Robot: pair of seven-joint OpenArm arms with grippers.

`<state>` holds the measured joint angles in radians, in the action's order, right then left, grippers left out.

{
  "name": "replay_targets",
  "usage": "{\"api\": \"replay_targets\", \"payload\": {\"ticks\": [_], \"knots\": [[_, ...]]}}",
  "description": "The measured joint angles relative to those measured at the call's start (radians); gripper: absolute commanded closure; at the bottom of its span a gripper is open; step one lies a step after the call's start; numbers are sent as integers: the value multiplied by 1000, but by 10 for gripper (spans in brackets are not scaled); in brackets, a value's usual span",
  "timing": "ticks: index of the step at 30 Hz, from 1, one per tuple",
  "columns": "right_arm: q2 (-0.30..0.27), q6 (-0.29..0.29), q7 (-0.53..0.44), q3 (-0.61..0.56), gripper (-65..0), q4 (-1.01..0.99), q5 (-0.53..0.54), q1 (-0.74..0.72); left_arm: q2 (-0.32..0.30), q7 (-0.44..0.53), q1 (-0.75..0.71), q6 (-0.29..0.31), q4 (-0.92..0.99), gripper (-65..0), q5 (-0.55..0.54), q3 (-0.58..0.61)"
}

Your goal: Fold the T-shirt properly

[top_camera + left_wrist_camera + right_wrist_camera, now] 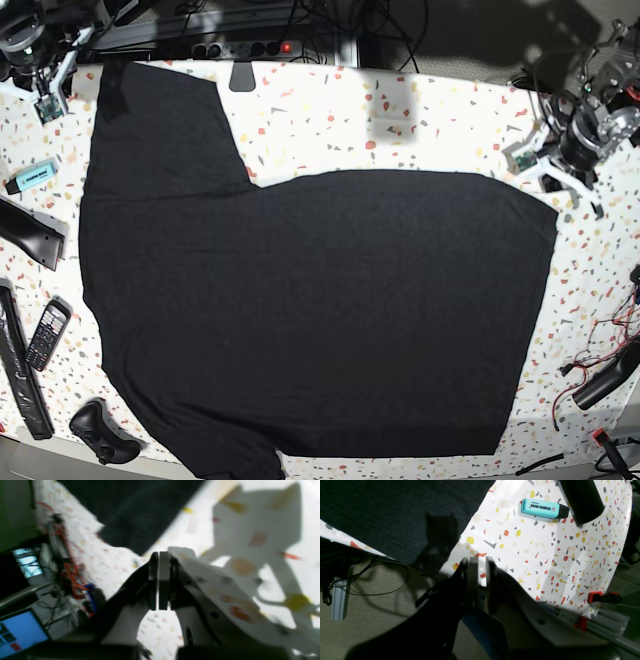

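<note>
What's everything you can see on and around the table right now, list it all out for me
T-shirt: one, black, spread flat over most of the table
table: one, white with coloured terrazzo flecks
highlighter: one, turquoise with black cap, beside the T-shirt near the right arm
phone handset: one, black, base view's left edge
game controller: one, black, bottom-left corner in base view
power strip: one, black, behind the table
clamp: one, orange and black, on the table edge
left tool: one, shut, holding nothing
right tool: one, slightly open, empty
</note>
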<state>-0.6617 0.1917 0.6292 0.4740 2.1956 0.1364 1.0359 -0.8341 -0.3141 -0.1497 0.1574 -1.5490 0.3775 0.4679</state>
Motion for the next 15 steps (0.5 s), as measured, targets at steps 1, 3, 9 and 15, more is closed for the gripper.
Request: {"api": "replay_targets", "payload": {"ticks": [1,3,9,15], "knots": [[0,0,0,0,-55,0,0,0,0,-1,-2,0,-5,0,0,0],[0,0,0,0,-56,0,0,0,0,-15,7,-1,-19,0,23,0],[0,0,0,0,-55,0,0,0,0,24,24,-3,-74,-322,110,0],[0,0,0,0,-55,0,0,0,5,76,124,96,-52,-320,94,-1]]}}
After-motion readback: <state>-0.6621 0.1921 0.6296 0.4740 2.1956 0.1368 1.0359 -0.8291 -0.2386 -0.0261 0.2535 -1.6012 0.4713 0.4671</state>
